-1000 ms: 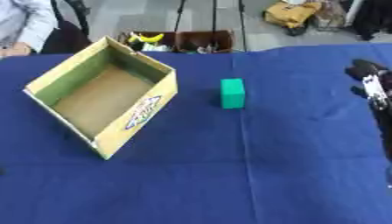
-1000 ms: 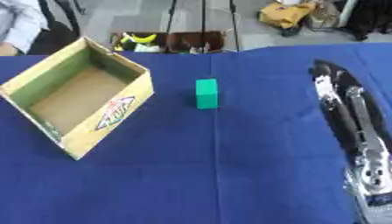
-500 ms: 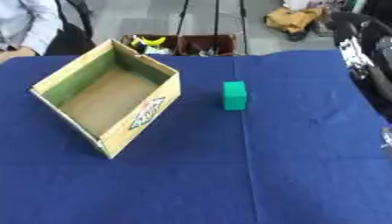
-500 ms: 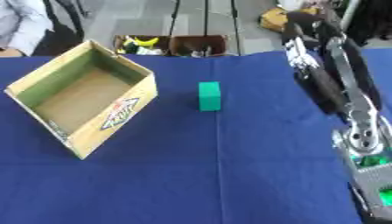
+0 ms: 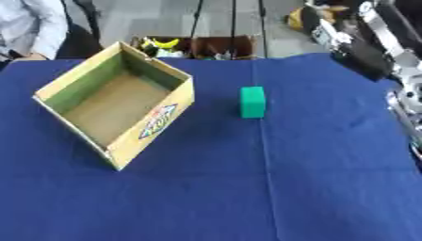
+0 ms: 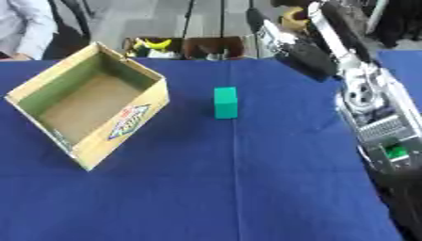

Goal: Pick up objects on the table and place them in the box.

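Left eye view: blue-covered counter (image 5: 214, 188) fills most of the picture. Open cardboard box (image 5: 115, 101) sits on the counter's left half, turned at an angle, one corner toward the near edge; nothing shows inside but its brown floor and greenish inner walls. Outer side wall carries a printed label (image 5: 157, 121), diamond-shaped, in red, white and blue; lettering too blurred to read. Green block (image 5: 253, 101) stands on the counter near the middle, right of the box, well apart from it and touching nothing. Right robot hand (image 5: 334, 30) comes in at the top right corner, over the counter's far right edge, well apart from the block, holding nothing. It is blurred, cannot tell whether its fingers are apart or together. Left robot hand not seen.

Right eye view: same layout, shifted left. Right arm (image 6: 371, 108) runs along the counter's right edge, silver joints and a small green light showing, with the black hand at its far end beyond the far edge; finger state still not readable. Behind the far edge, a low crate (image 6: 185, 47) on the floor holds something yellow. A person's pale sleeve (image 6: 29, 26) shows at the far left corner, touching nothing on the counter.
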Tool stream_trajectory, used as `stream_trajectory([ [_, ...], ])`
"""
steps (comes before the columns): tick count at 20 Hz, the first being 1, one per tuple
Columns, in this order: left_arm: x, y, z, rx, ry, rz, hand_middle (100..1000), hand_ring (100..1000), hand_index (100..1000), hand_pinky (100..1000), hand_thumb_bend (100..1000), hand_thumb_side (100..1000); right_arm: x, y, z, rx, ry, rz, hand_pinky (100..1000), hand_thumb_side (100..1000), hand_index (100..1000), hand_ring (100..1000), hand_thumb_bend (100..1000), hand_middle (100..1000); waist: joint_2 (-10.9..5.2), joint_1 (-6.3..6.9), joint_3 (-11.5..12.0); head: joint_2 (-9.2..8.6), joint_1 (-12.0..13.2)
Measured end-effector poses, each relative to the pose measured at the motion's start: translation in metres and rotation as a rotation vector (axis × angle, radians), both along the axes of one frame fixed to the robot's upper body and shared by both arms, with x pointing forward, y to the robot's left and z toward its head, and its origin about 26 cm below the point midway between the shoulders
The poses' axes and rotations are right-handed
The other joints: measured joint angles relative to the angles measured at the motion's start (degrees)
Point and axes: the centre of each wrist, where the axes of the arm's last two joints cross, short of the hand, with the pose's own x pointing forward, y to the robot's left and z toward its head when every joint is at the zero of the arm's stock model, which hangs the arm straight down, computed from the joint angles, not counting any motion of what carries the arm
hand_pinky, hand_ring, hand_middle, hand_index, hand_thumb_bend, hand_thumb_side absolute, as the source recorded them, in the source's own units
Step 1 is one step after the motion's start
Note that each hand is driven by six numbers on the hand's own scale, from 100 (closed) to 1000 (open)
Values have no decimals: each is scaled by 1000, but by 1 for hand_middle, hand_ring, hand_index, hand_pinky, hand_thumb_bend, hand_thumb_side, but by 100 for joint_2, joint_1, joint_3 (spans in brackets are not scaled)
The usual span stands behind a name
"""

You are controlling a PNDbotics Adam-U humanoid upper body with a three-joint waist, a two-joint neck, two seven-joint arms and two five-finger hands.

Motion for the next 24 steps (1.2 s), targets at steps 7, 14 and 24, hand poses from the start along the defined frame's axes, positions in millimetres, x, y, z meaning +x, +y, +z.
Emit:
stream_trajectory([
  [7, 0, 0, -1, 2, 3, -4, 673, 622, 851, 242, 240, 927, 32, 38, 14, -116, 108, -37, 890, 715, 944, 980, 649, 867, 47, -1, -7, -2, -14],
  [14, 1, 0, -1, 5, 8, -8, 673, 623, 850, 241, 239, 928, 63, 55, 2, -247, 245, -62, 889, 642, 977, 986, 644, 884, 48, -5, 26, 2, -60],
  [24, 1, -2, -1, 7, 10, -18, 672, 623, 848, 241, 236, 927, 102, 50, -9, -439, 420, -85, 884, 587, 980, 983, 541, 889, 48, -14, -1, 46, -67],
])
